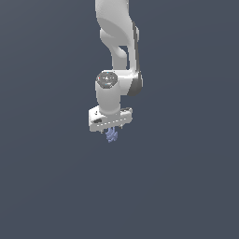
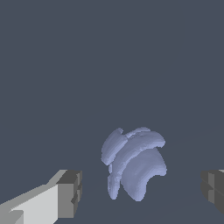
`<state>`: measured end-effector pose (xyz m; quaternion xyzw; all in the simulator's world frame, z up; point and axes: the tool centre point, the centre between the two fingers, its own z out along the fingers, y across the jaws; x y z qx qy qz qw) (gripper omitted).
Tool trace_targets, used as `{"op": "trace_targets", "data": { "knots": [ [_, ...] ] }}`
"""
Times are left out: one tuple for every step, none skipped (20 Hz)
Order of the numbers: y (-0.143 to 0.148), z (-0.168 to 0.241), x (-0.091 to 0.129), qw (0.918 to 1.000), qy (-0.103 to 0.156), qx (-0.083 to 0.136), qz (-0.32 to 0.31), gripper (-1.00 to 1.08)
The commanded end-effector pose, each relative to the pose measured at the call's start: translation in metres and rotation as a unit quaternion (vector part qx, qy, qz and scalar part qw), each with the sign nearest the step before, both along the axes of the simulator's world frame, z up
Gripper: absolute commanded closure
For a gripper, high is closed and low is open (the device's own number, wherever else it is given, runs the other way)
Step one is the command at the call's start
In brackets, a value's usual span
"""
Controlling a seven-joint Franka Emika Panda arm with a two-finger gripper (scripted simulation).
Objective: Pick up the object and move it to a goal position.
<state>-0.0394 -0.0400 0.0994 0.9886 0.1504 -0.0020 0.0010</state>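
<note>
The object [image 1: 111,135] is a small periwinkle-blue, lumpy, ridged thing that sits just below the white gripper bar in the exterior view. In the wrist view the object [image 2: 133,164] lies between the two fingers, with a gap on each side. My gripper [image 1: 112,129] points straight down over it and is open. In the wrist view my gripper [image 2: 140,192] has one grey fingertip [image 2: 70,194] on one side and the other at the frame's edge [image 2: 213,190], and neither touches the object.
The white arm [image 1: 116,42] rises from the gripper toward the top of the exterior view. Around it there is only a uniform dark grey-blue surface [image 1: 186,186].
</note>
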Motion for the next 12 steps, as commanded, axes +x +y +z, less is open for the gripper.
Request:
{"op": "trace_targets", "data": {
  "knots": [
    [-0.0014, -0.005, -0.0035, 0.9999, -0.001, 0.001, 0.012, -0.92],
    [-0.0018, -0.0064, -0.0045, 0.9999, -0.001, 0.001, 0.015, -0.92],
    [-0.0021, -0.0076, -0.0053, 0.9998, -0.001, 0.001, 0.018, -0.92],
    [-0.0024, -0.0085, -0.006, 0.9998, -0.002, 0.001, 0.02, -0.92],
    [-0.0026, -0.0091, -0.0064, 0.9998, -0.002, 0.001, 0.021, -0.92],
    [-0.0027, -0.0095, -0.0067, 0.9997, -0.002, 0.001, 0.022, -0.92],
    [-0.0027, -0.0096, -0.0068, 0.9997, -0.002, 0.001, 0.023, -0.92],
    [-0.0026, -0.0091, -0.0065, 0.9998, -0.001, 0.001, 0.021, -0.92],
    [-0.0027, -0.0094, -0.0065, 0.9998, -0.001, 0.001, 0.021, -0.92],
    [-0.0027, -0.0105, -0.0065, 0.9998, -0.001, 0.001, 0.021, -0.92],
    [-0.0028, -0.0122, -0.0066, 0.9998, -0.001, 0.001, 0.021, -0.92],
    [-0.0029, -0.0146, -0.0067, 0.9998, -0.001, 0.001, 0.021, -0.92]
  ]
}}
